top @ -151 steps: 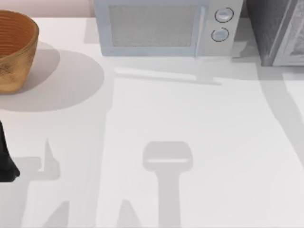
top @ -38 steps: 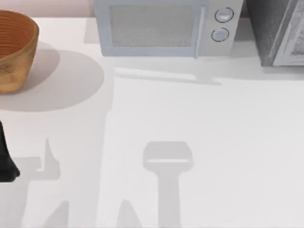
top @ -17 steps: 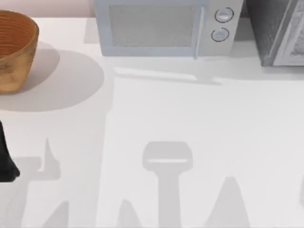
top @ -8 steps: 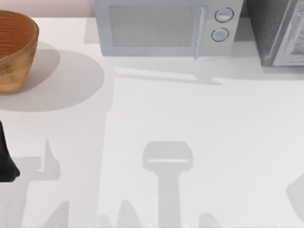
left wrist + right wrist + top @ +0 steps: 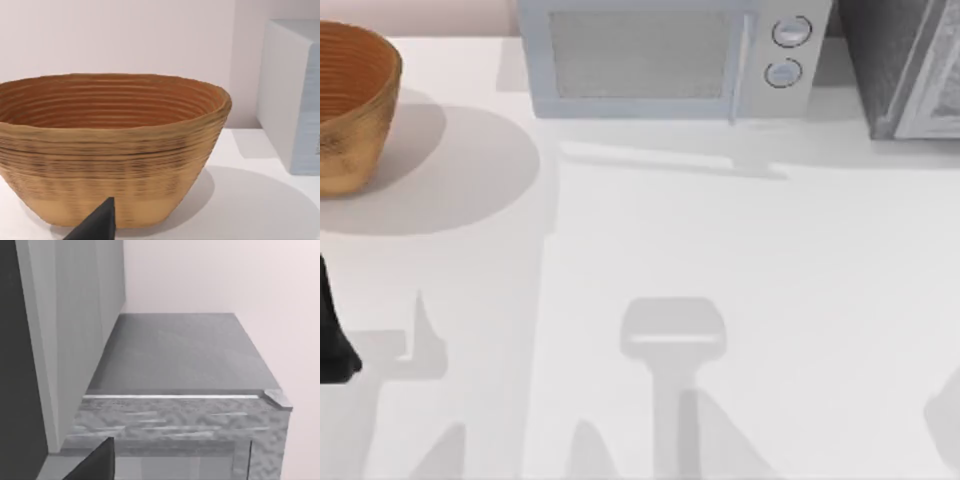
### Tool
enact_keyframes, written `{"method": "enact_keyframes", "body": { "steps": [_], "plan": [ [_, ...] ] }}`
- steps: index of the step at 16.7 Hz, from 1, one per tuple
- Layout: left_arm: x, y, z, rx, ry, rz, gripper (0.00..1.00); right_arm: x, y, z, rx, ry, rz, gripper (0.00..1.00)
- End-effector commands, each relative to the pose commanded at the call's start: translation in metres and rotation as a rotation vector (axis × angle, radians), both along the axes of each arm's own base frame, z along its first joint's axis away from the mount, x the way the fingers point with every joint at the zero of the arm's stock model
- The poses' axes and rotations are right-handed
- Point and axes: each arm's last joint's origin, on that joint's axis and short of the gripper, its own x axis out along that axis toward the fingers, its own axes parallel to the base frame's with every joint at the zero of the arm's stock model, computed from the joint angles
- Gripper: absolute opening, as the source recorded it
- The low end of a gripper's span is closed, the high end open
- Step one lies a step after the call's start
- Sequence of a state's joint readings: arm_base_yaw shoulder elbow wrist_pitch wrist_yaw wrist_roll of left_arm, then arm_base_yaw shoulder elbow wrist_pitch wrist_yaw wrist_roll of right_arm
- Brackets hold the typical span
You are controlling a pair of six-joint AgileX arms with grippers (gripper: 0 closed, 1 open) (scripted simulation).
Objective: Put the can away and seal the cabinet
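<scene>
**Both arms off the work area; cabinet ahead of the right gripper**

Left arm (image 5: 332, 330): parked at the table's left edge, a dark part of it showing near the front. The left gripper (image 5: 95, 227) faces the basket (image 5: 112, 150), which stands close in front of it on the white table (image 5: 740, 250). Whether this gripper is released or clenched cannot be told.

Basket: woven, brown, upright, at the far left corner of the table. Nothing is seen inside from the wrist's low angle.

Microwave (image 5: 665, 60): pale grey, two round knobs, at the back edge. It stands beyond the basket from the left gripper and apart from it.

Right gripper (image 5: 97, 462): held high, level with the upper part of the cabinet (image 5: 175, 355), which lies directly ahead of it and near. The cabinet's flat speckled top and front upper edge face this gripper. Its grip cannot be told either.

Cabinet: at the far right corner of the table, just beside the microwave. The lighter framed door panel (image 5: 935, 75) is on its right part. Whether the door is shut cannot be told.
</scene>
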State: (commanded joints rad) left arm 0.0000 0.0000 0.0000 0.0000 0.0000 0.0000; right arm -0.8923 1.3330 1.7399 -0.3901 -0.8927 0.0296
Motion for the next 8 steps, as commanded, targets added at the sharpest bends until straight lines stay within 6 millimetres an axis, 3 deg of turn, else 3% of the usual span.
{"method": "enact_keyframes", "body": {
  "steps": [4, 8],
  "plan": [
    [0.0, 0.0, 0.0, 0.0, 0.0, 0.0, 1.0, 0.037, 0.045, 0.0, 0.012, -0.001, 0.001, 1.0],
    [0.0, 0.0, 0.0, 0.0, 0.0, 0.0, 1.0, 0.066, 0.109, -0.002, 0.019, 0.004, -0.007, 1.0]
  ]
}}
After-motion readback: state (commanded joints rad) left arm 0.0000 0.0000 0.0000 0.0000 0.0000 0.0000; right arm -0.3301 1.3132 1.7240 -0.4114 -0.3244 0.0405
